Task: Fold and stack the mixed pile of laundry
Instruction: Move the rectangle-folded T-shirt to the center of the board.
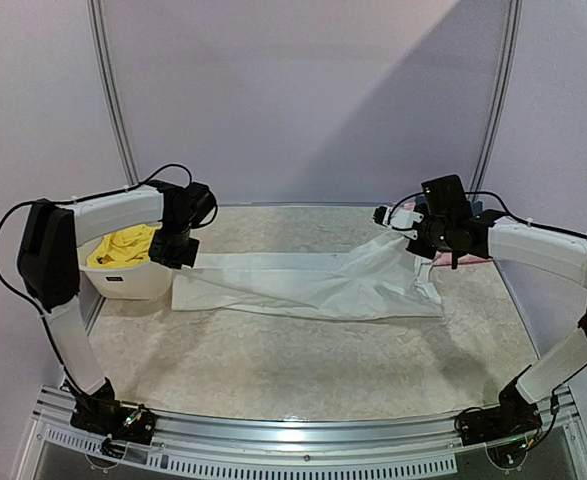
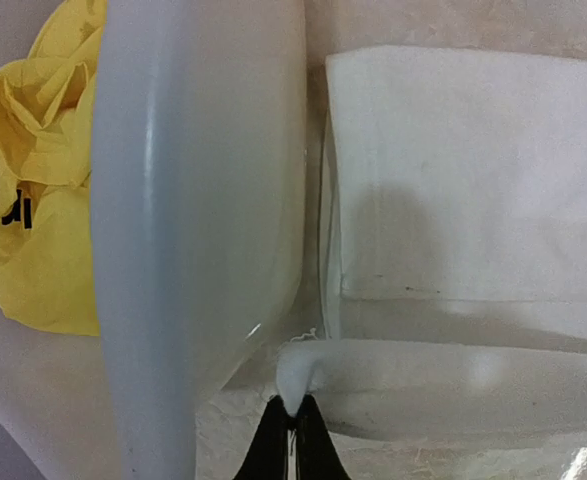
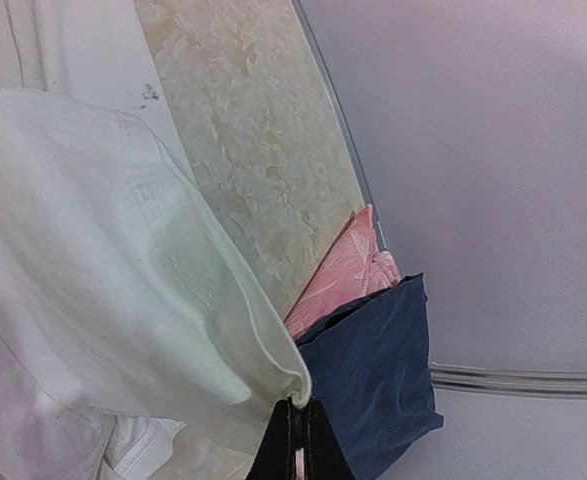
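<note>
Two pinches: my left hand [image 2: 291, 408] and right hand [image 3: 295, 408] each clamp an edge, apparently a hem, of the T-shirt [image 1: 313, 282] stretched across the surface [image 1: 303, 365]; shorts [image 1: 123, 247] sit in the basket [image 1: 133, 284]. Even tension matters.

Soft even light, broad diagonal shadow on back wall [image 1: 273, 100], washed-out whites, mild blur

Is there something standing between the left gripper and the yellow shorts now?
Yes. The wall of the white basket rises between them. The yellow shorts lie inside the basket, while the left gripper is outside it, beside that wall, shut on an edge of the white garment.
</note>
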Robot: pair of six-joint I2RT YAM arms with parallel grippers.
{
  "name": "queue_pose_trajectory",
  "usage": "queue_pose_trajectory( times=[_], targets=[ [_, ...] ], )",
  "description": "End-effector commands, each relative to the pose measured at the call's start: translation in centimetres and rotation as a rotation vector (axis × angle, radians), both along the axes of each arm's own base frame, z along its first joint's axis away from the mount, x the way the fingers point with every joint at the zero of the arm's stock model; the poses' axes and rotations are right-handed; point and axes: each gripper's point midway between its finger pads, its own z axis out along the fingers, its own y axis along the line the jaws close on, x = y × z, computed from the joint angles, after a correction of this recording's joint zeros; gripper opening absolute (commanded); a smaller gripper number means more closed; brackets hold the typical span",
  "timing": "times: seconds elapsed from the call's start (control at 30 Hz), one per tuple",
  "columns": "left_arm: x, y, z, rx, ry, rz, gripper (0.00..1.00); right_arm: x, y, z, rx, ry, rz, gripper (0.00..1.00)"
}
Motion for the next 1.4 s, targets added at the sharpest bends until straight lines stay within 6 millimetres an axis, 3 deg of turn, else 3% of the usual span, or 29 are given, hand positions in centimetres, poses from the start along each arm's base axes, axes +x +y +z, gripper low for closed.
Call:
queue_pose_trajectory(
  times=[0.0, 0.23, 0.67, 1.03, 1.1, 1.23, 1.37],
  targets=[
    [-0.3, 1.3, -1.0, 0.056, 0.055, -0.001, 0.0, 1.4, 0.1, 0.0, 0.024, -0.016, -0.019, 0.0],
    [1.4, 0.6, -1.8, 0.069, 0.062, -0.031, 0.0, 2.4, -0.1, -1.1, 0.012, -0.004, -0.034, 0.0],
    [2.8, 0.3, -3.2, 0.098, 0.074, -0.049, 0.0, 3.3, -0.3, -3.6, -0.007, 0.035, -0.05, 0.0],
    [4.2, 0.2, -3.5, 0.13, 0.071, -0.052, 0.01, 5.9, 0.2, -5.9, -0.023, 0.053, -0.094, 0.0],
    [4.3, 0.1, -3.5, 0.131, 0.072, -0.052, 0.07, 5.8, 0.0, -6.5, -0.033, 0.062, -0.104, 0.07],
    [4.0, -0.2, -1.8, 0.121, 0.039, -0.049, 0.2, 5.8, -0.9, -6.6, -0.011, 0.077, -0.16, 0.35],
    [2.9, -0.8, 2.2, 0.13, -0.031, -0.07, 0.31, 4.2, -2.3, -2.7, 0.124, 0.109, -0.199, 0.46]
  ],
)
